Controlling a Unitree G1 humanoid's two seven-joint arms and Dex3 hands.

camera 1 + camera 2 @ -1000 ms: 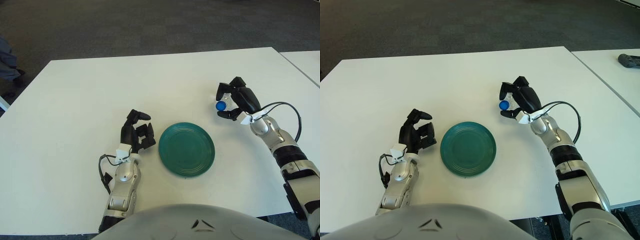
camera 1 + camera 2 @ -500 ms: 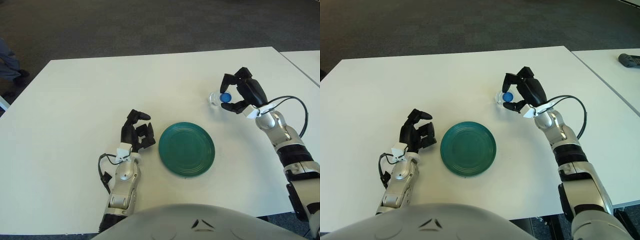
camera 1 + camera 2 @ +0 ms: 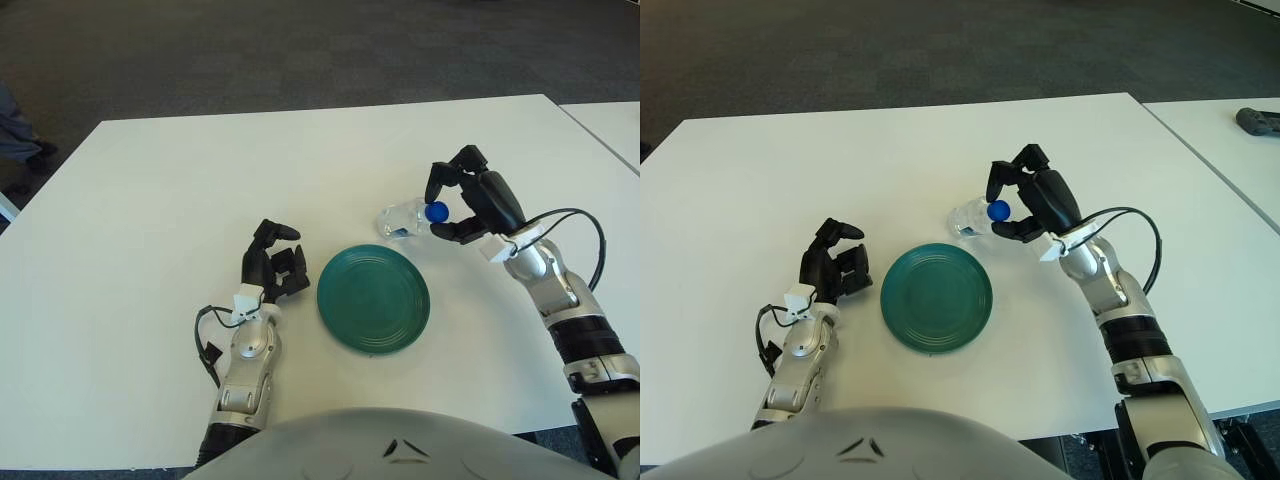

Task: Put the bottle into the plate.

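A clear plastic bottle (image 3: 400,218) with a blue cap (image 3: 436,211) hangs tilted above the white table (image 3: 180,180), its body pointing left. My right hand (image 3: 446,207) is shut on its cap end, just up and right of the plate's far rim. The dark green plate (image 3: 373,299) lies flat at the table's front centre with nothing on it. My left hand (image 3: 274,258) shows left of the plate, fingers curled and holding nothing.
A second white table (image 3: 1230,140) stands at the right with a dark object (image 3: 1258,120) on it. Dark carpet lies beyond the table's far edge. A black cable (image 3: 585,225) loops off my right wrist.
My right hand has carried the bottle up and left towards the plate, and the bottle's clear body now sticks out to the left. The left hand has not moved.
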